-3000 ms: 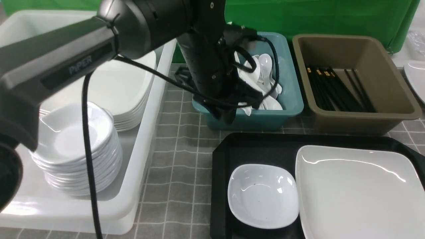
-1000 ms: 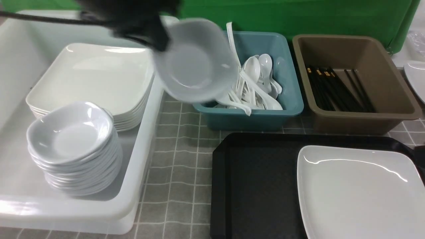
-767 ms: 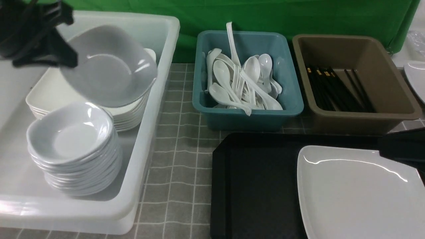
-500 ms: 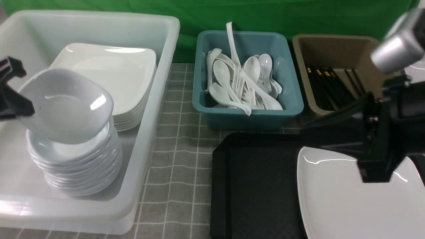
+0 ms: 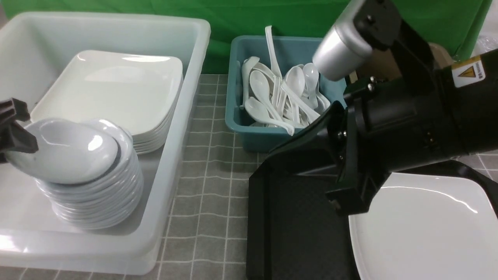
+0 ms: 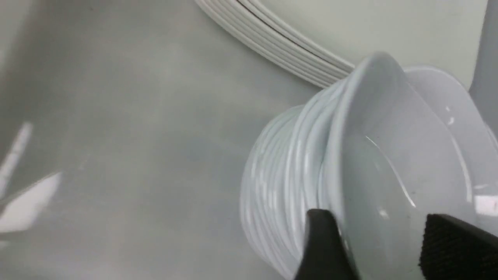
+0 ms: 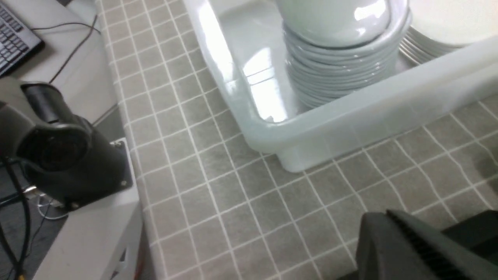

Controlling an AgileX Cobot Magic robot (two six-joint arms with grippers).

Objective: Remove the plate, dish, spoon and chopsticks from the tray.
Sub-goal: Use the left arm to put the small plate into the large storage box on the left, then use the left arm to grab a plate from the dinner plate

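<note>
The dish [image 5: 62, 151] lies tilted on top of a stack of dishes [image 5: 97, 202] in the white tub [image 5: 171, 155]. My left gripper [image 5: 21, 126] is half open around its raised left rim. In the left wrist view the rim [image 6: 350, 136] runs between the fingers of the gripper [image 6: 375, 217]. The plate [image 5: 424, 229] lies on the right half of the black tray [image 5: 295, 233]. My right gripper [image 5: 272, 155] is shut and empty, hovering over the tray's far left corner. No spoon or chopsticks show on the tray.
A stack of plates [image 5: 116, 89] fills the back of the tub. A teal bin [image 5: 253, 140] holds several white spoons [image 5: 280, 93]. My right arm [image 5: 408, 116] hides most of the brown bin. The robot's base [image 7: 58, 155] stands at the table edge.
My left gripper carried the dish from the tray, left over the tub and down onto the dish stack. My right arm swung in from the right across the tray.
</note>
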